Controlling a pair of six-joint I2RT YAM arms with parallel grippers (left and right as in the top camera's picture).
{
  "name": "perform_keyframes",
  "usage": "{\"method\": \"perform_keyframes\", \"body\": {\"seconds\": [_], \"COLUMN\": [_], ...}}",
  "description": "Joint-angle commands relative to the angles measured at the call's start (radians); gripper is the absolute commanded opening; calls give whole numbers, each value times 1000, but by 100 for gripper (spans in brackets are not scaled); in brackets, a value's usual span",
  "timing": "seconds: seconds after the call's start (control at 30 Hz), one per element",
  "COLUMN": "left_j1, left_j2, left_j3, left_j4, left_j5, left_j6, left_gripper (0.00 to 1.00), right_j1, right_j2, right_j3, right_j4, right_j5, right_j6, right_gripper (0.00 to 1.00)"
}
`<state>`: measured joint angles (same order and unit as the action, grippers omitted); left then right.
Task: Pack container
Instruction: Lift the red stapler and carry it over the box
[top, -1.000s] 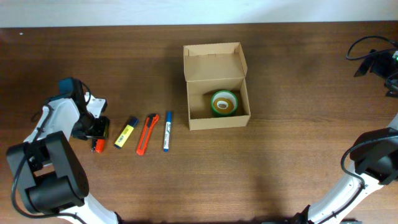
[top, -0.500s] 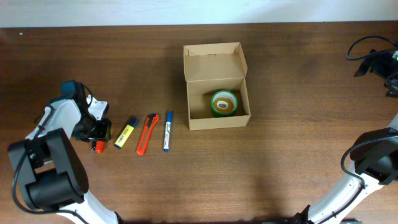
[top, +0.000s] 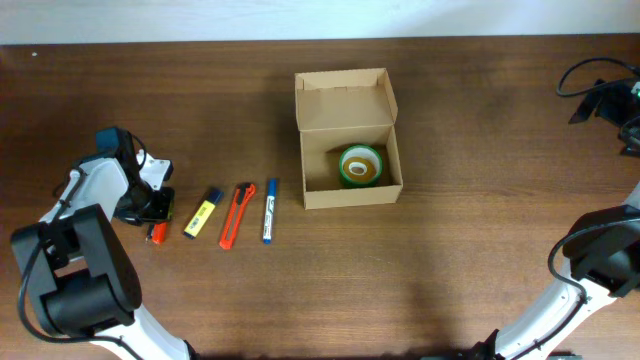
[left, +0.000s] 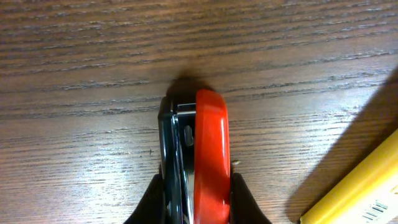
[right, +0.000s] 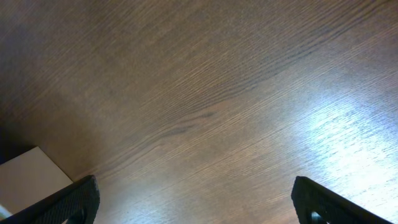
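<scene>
The container, a brown cardboard box with its flap lid standing open, sits at the table's middle back. A green roll of tape lies inside it. At the far left, my left gripper is down at the table. In the left wrist view its fingers press both sides of a small red and black object that lies on the wood. My left gripper is shut on it. My right gripper hangs open over bare wood at the far right, with nothing between its fingers.
A yellow highlighter, an orange box cutter and a blue marker lie in a row between the left gripper and the box. The highlighter is just right of the gripped object. Cables lie at the back right.
My left gripper's jaws have closed onto the red and black object. The right arm has not moved.
</scene>
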<state>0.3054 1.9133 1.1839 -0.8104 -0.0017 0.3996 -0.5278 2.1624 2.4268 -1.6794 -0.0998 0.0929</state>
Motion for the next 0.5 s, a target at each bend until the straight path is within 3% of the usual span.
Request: {"method": "perform_keyframes", "body": {"seconds": [0.0,0.17,0.47], "left_j1": [-18,-68,-219], "left_j2": [58,57,57], "left_j3": [-2,93,483], "left_j4": [7,-78,-323], "left_j5": [75,93,84], "left_j6": [-17,-21,-32], "left_gripper": [2,2,2], "right_j1": [3,3,4], "right_j2": [-30,-30,-30], "right_j3": [0,0,0], "right_j4": [0,0,0], "right_j5": [-13,-13,-13], "right_j6": [-8,-8,-8], "right_gripper": [99,99,99]}}
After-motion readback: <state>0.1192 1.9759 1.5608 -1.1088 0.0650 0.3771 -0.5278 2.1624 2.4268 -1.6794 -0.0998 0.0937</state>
